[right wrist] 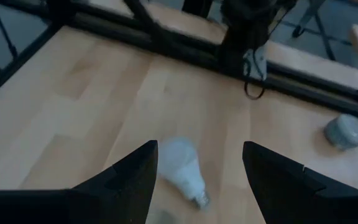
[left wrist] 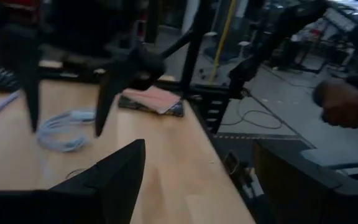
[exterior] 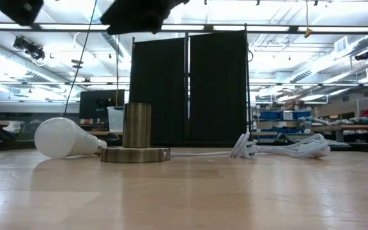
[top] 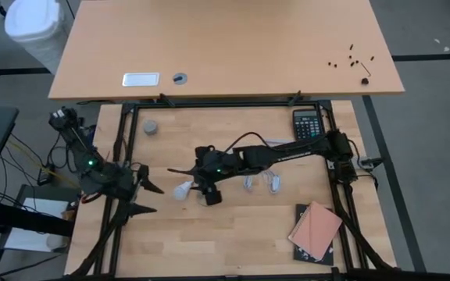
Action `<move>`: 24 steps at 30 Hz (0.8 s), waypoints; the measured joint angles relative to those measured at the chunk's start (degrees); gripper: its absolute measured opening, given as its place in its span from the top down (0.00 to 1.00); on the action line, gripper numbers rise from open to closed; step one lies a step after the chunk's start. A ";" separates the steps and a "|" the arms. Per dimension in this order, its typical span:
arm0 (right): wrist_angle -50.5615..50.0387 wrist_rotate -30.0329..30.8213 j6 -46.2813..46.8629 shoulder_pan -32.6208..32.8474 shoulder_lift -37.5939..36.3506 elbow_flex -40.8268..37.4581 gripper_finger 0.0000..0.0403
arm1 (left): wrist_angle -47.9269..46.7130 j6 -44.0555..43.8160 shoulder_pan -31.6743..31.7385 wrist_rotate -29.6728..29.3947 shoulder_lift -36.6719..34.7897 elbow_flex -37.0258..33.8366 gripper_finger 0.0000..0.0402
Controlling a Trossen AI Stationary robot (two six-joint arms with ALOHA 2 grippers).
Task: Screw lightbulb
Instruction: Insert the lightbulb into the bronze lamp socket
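One bulb (top: 183,190), one base (exterior: 135,153), both lying free.
Right gripper (right wrist: 197,163) open above bulb, frame centre; left gripper (top: 145,197) open, lower left.

A tall black folding partition screen (exterior: 189,86) stands behind the pale wooden table (exterior: 235,191), under bright ceiling strip lights (exterior: 286,29) and blue-binned shelving (exterior: 280,121).

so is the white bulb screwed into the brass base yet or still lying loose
Lying loose. The small white pear-shaped lightbulb rests on its side on the table, metal end beside the round brass base, not in its socket.
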 joint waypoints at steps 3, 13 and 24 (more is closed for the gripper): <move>0.39 -0.74 -0.33 -0.41 0.95 -0.02 0.39 | 5.01 3.45 -1.72 -0.18 1.10 0.00 0.26; 3.86 -2.48 -0.33 -1.63 2.76 -0.02 0.39 | 14.89 12.54 -5.86 -0.29 1.11 0.00 0.26; -6.16 10.57 1.75 -0.03 -3.54 0.01 0.39 | -6.75 -18.49 -5.62 -19.65 11.39 0.00 0.26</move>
